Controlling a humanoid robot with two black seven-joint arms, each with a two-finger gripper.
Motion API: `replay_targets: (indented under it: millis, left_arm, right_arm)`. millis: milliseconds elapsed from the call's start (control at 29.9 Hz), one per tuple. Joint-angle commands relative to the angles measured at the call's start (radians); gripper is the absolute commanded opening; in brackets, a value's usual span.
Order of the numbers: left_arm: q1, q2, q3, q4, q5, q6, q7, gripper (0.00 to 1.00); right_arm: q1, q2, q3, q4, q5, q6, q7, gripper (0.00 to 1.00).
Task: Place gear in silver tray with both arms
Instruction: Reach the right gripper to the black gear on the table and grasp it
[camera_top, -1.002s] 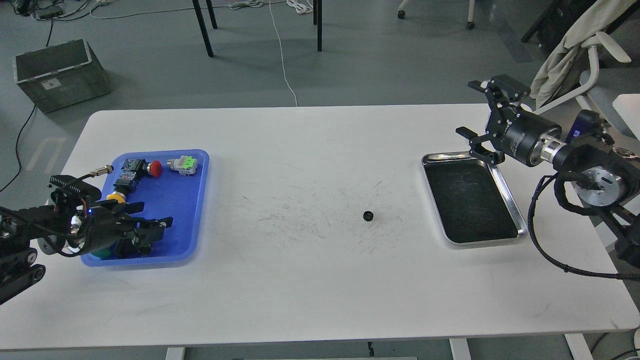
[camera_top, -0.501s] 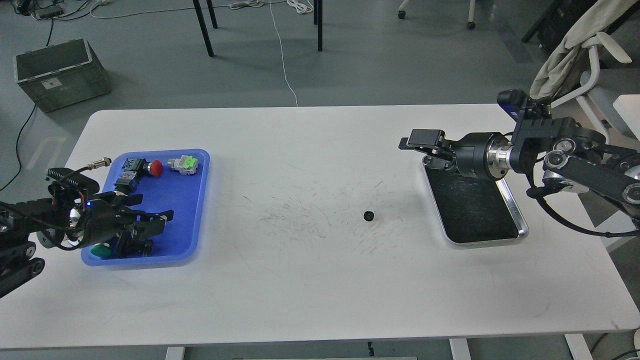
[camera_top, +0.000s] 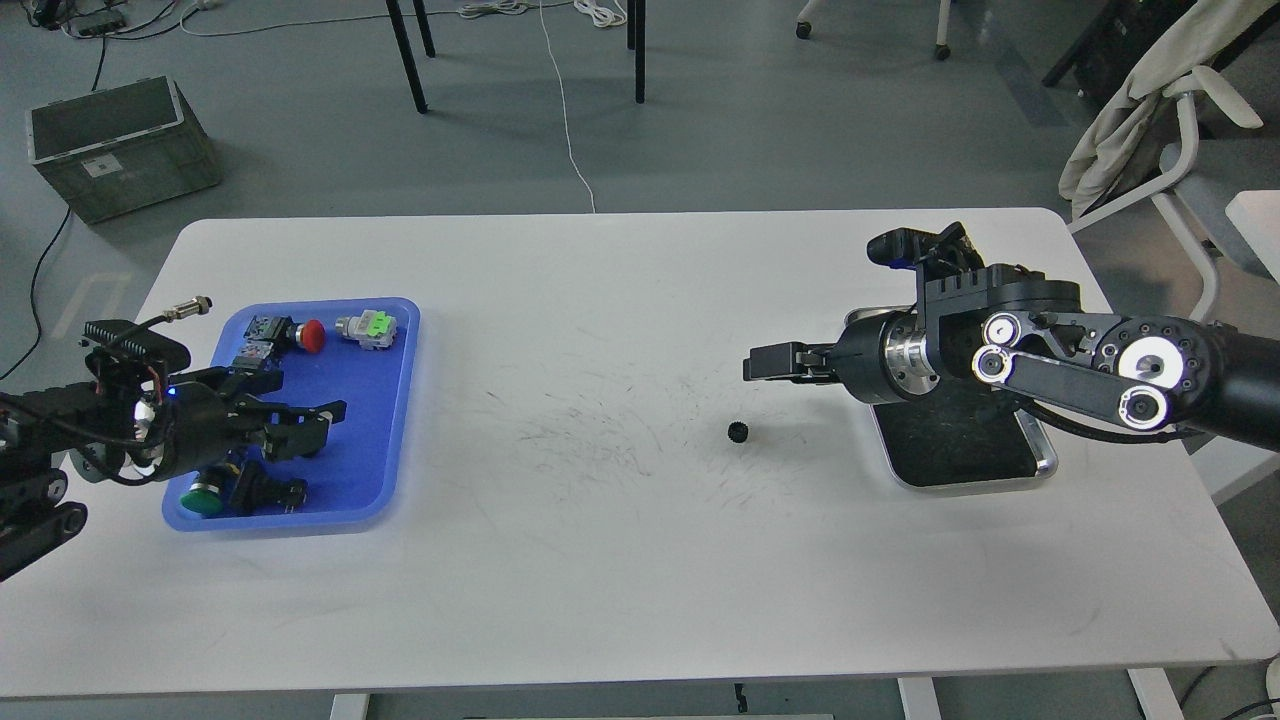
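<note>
A: Head view: one white table (camera_top: 620, 590), two trays, two arms, one gear. Correct?

B: Yes. The blue tray (camera_top: 385, 420) is at the left and the silver tray (camera_top: 1040, 462) at the right, with its long axis running away from the robot.

A: And the arms?

B: The right gripper (camera_top: 765, 362) reaches left past the silver tray, seen edge-on; I cannot tell if its fingers are apart. The left gripper (camera_top: 315, 425) is over the blue tray, fingers apart, holding nothing.

A: Where is the gear (camera_top: 737, 432)?

B: On the bare table, lying flat, between the trays, near and below the right gripper's tip in the view. It is too small to say which way it points.
</note>
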Motion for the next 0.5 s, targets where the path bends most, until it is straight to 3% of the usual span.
replay_targets:
  millis: [0,468]
  left_arm:
    - [0.001,-0.001,0.001,0.0,0.0,0.001,0.0,0.93]
    - [0.003,-0.007,0.001,0.0,0.0,0.003,-0.001,0.93]
  right_arm:
    - [0.011,0.045,-0.038,-0.026,-0.001,-0.001,-0.018,0.93]
    - [0.045,0.171,-0.161,-0.094,-0.025,-0.001,-0.04,0.79]
